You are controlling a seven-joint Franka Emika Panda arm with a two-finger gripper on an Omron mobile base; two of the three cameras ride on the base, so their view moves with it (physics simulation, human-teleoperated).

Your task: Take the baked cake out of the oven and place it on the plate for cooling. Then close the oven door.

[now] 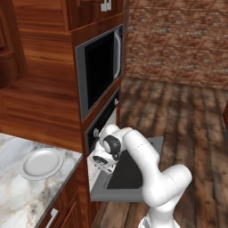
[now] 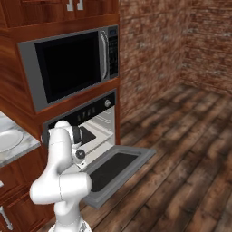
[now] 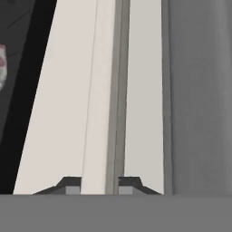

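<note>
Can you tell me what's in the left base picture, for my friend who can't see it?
A white robot arm reaches into the oven, whose door hangs open. A microwave sits above, and an empty white plate waits on the marble counter.

The oven door point(image 1: 129, 171) hangs fully dropped open, its black glass panel facing up inside a grey frame. The white arm point(image 1: 149, 167) rises from the lower right and bends left across the door, its dark-jointed wrist reaching into the mouth of the oven point(image 1: 107, 122). Above sits the microwave point(image 1: 100, 67) with its black window. At left, the plate point(image 1: 42, 163) lies bare on the marble worktop point(image 1: 18, 196). Wooden floorboards point(image 1: 187, 124) run back to a brick wall point(image 1: 178, 40).
</note>
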